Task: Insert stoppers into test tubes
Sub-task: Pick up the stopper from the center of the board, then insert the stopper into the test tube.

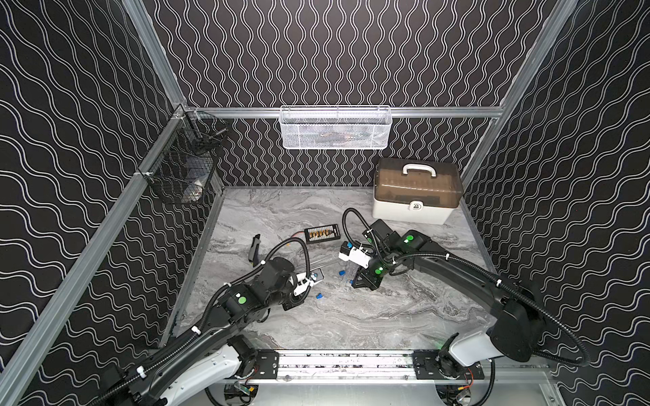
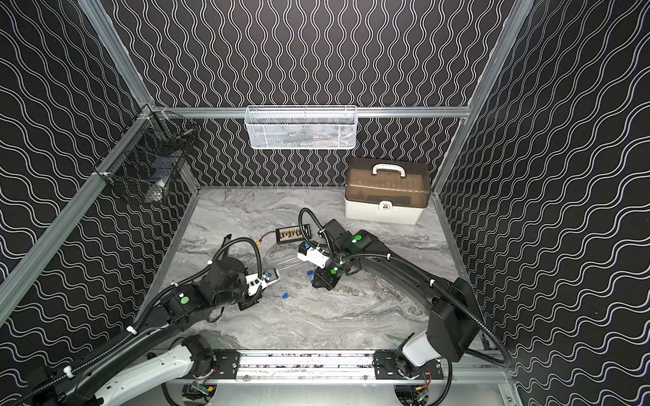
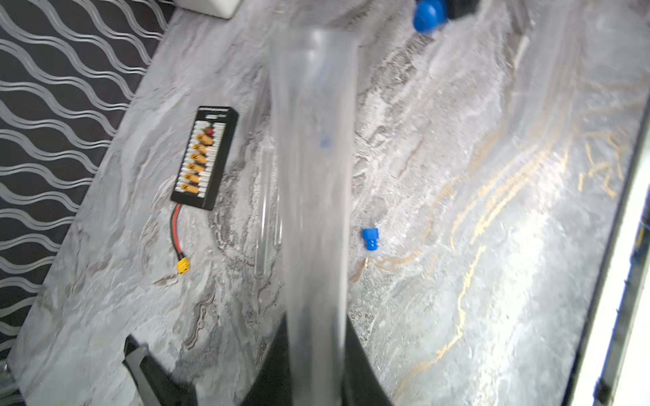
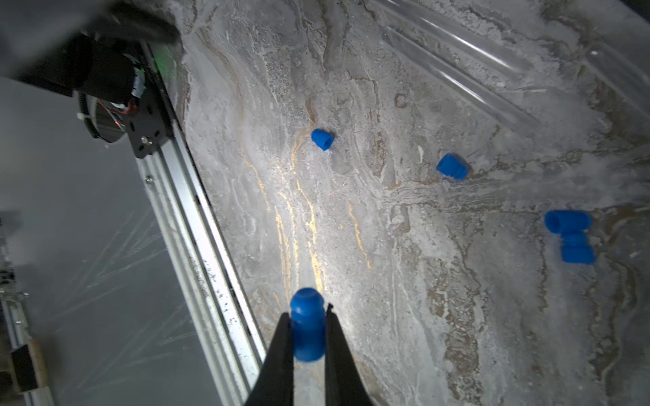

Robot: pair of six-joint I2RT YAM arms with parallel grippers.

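My left gripper (image 3: 316, 321) is shut on a clear test tube (image 3: 313, 168), which runs away from the jaws with its open mouth at the far end. My right gripper (image 4: 308, 332) is shut on a blue stopper (image 4: 307, 325), rounded end outward. That stopper (image 3: 427, 15) hangs a little beyond the tube's mouth, apart from it. Several loose stoppers lie on the marble table: one (image 4: 323, 139), another (image 4: 452, 167), and two touching (image 4: 569, 239). In both top views they show between the arms (image 1: 319, 296) (image 2: 285, 296). More test tubes (image 1: 318, 261) (image 4: 457, 70) lie flat beside the left gripper.
A black board with gold connectors (image 1: 322, 233) and its red wire with yellow connector (image 3: 183, 265) lie behind the tubes. A grey-black hand tool (image 1: 254, 249) lies at the left. A white box with brown lid (image 1: 416, 191) stands back right. Mesh baskets (image 1: 336, 128) (image 1: 186, 168) hang on the walls.
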